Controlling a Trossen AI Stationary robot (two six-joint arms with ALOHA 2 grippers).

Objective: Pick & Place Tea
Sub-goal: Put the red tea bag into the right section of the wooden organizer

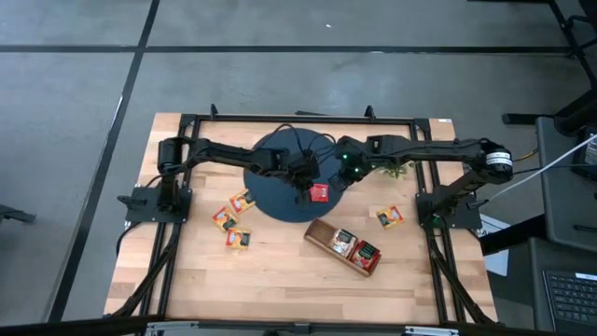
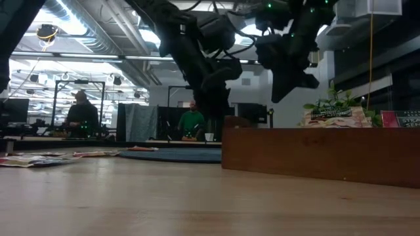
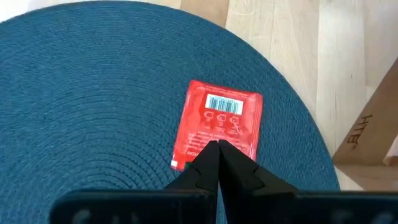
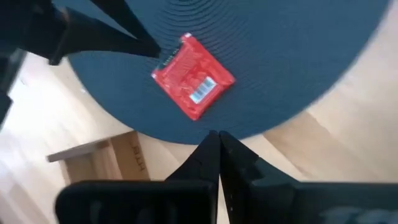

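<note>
On the bench (image 1: 280, 280), a round blue mat (image 1: 270, 191) carries a red tea packet (image 1: 319, 193) near its edge (barcode up); left pincer (image 3: 218, 144) and right pincer (image 4: 217, 134) hover above, both closed, empty.

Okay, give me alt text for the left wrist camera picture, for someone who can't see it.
A flat square red tea-bag packet with a barcode lies on a round dark-blue woven mat, just beyond the left gripper, whose fingers are shut. Pale wooden tabletop and a corner of a brown wooden tray show beyond the mat.
</note>
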